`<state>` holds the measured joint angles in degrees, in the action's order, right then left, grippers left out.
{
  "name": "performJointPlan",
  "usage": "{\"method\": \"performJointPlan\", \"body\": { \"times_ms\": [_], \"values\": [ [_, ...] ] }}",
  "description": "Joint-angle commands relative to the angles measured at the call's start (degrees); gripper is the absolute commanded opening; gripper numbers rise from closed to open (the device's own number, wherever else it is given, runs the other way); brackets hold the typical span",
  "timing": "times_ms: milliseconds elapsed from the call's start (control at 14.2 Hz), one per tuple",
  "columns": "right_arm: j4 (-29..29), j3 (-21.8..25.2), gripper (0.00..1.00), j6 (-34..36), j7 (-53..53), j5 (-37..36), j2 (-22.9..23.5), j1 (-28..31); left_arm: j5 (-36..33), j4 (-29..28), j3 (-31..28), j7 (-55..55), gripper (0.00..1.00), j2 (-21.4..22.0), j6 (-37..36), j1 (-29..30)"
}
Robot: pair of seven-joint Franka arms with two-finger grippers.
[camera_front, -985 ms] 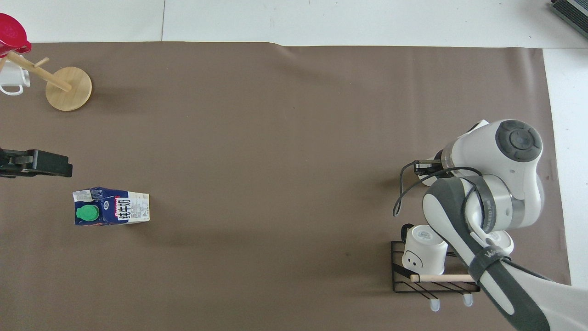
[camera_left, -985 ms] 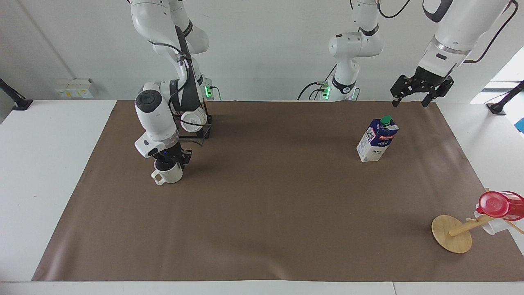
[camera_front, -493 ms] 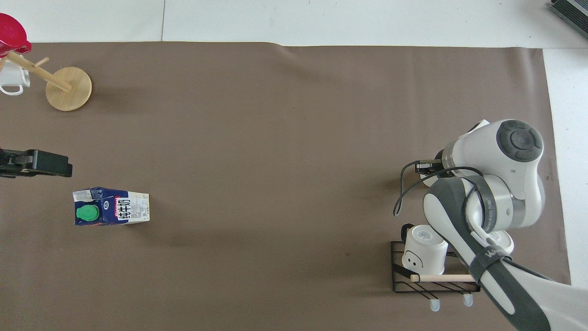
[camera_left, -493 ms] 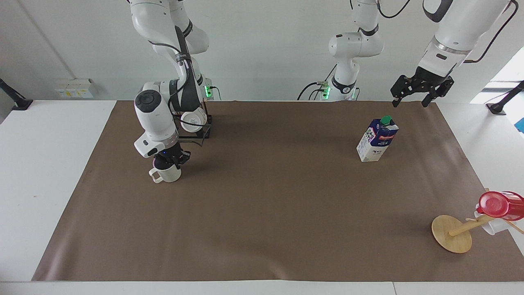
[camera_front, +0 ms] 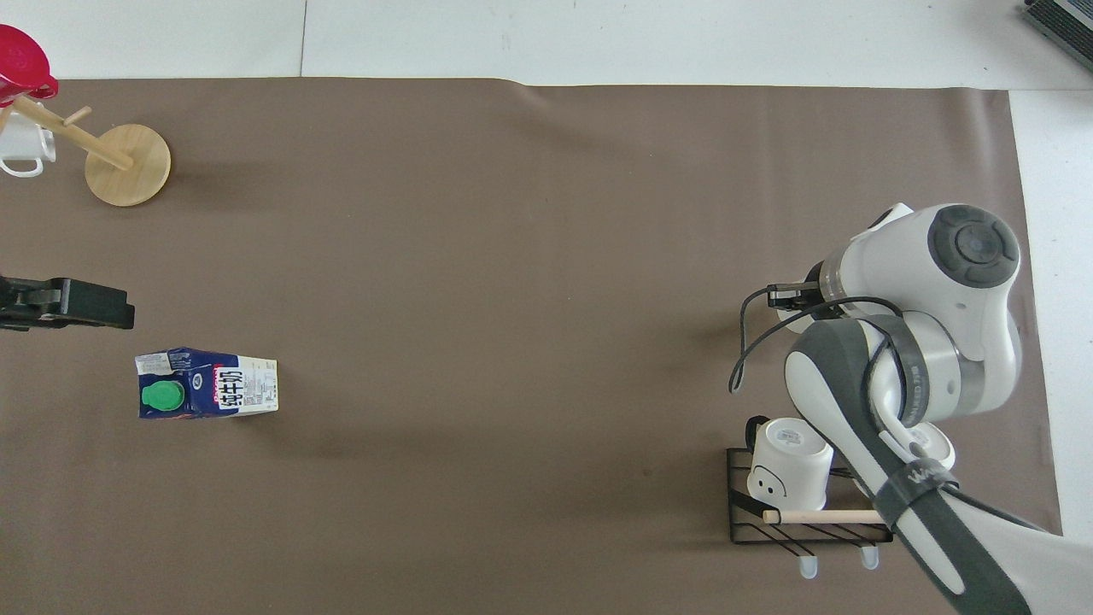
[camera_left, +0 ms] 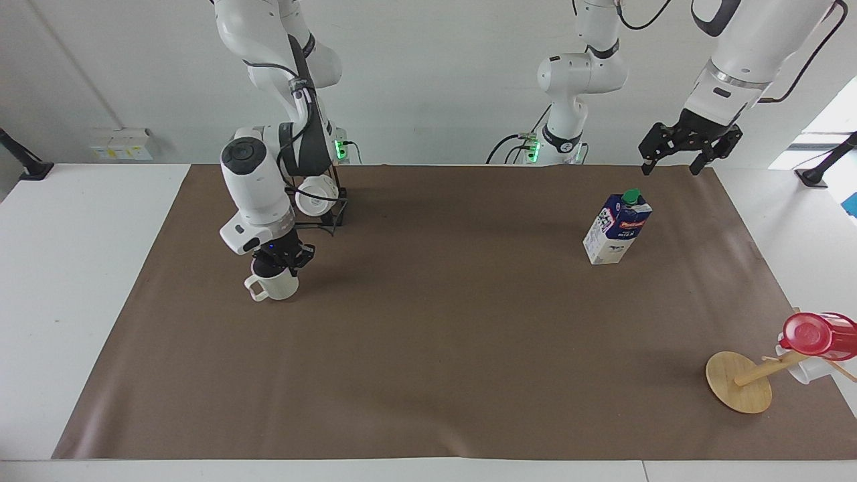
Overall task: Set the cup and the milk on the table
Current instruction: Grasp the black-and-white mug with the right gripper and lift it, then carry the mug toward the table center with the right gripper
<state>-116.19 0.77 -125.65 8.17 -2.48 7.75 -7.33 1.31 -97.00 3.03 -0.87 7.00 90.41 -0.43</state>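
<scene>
I get two high, distant views. One looks across the table [camera_left: 40,281] toward the arm bases. The other looks steeply down from their end. Both share the brown sheet [camera_left: 435,348], turned half round.

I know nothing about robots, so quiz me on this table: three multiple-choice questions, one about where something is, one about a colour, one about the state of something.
1. Where is the cup?
A. above the brown sheet, farther from the robots than the black wire rack
B. inside the rack
C. beside the milk

2. What colour is the cap of the milk?
A. red
B. green
C. yellow

3. How is the left gripper?
A. shut on the milk
B. open in the air, holding nothing
C. resting on the table

Answers: 1 A, the right gripper is lifting the cup off the sheet. 2 B, a round green cap tops the carton. 3 B, its fingers are spread above the milk's end.
</scene>
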Motion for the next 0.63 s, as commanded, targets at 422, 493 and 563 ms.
{"method": "performJointPlan", "body": {
  "times_ms": [422,493,563],
  "values": [
    [8.97,-4.79,0.0,11.4,-0.53,0.37,-2.21,0.21,-0.79,0.76,0.4,0.52,1.0,0.3,-1.03,0.6],
    [9.14,-6.46,0.0,10.96,0.78,1.41,-2.04,0.13,-0.79,0.76,0.31,0.26,1.0,0.21,-0.77,0.69],
    [9.84,-7.0,0.0,10.95,3.15,2.38,-1.95,-0.4,-0.79,0.76,0.31,0.25,1.0,0.21,-0.5,0.69]
  ]
}}
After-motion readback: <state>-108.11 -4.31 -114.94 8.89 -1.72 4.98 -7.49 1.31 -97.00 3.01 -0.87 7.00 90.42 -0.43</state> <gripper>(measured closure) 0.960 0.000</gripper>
